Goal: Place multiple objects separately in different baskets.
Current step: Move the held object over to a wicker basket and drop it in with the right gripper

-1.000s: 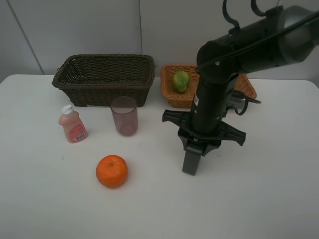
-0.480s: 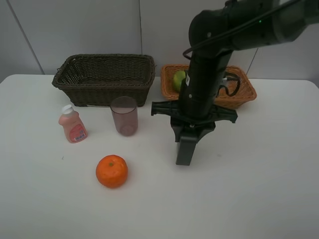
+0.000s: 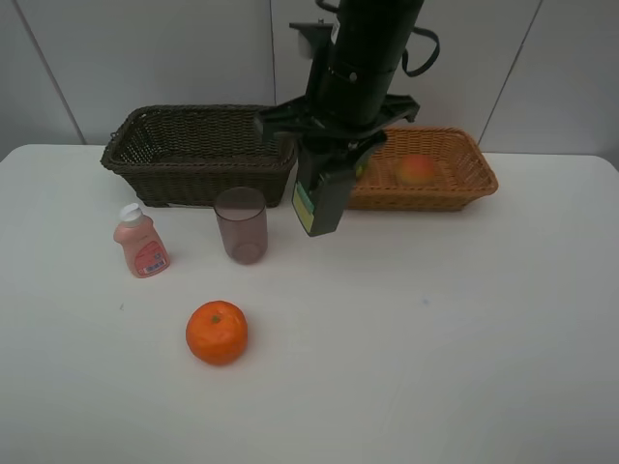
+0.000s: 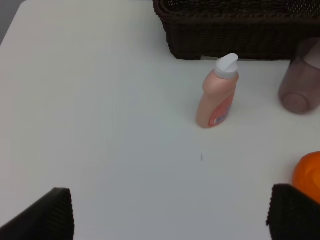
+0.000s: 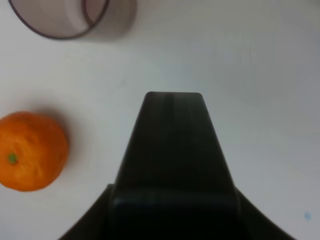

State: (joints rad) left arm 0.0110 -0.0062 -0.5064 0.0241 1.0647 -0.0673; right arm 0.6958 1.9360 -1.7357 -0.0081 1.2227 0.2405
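Fig.: R pincer point(image 3: 334, 153) closed on the black block point(image 3: 322, 198), which hangs below the jaws, clear of the worktop point(image 3: 464, 338). It is in front of the dark basket point(image 3: 193, 155) at its right end, just beside the cup point(image 3: 241, 224). The tan basket point(image 3: 455, 184) holds a peach point(image 3: 417, 169), so the probable dest. is the dark basket. To do it well: bring the block's lower end over the near rim w/ margin, carry it to mid-basket, lower, then release. Avoid clipping the cup. L pincer point(image 4: 170, 212) wide open, empty, near the pink bottle point(image 4: 218, 92). Orange point(image 3: 217, 332) well apart.
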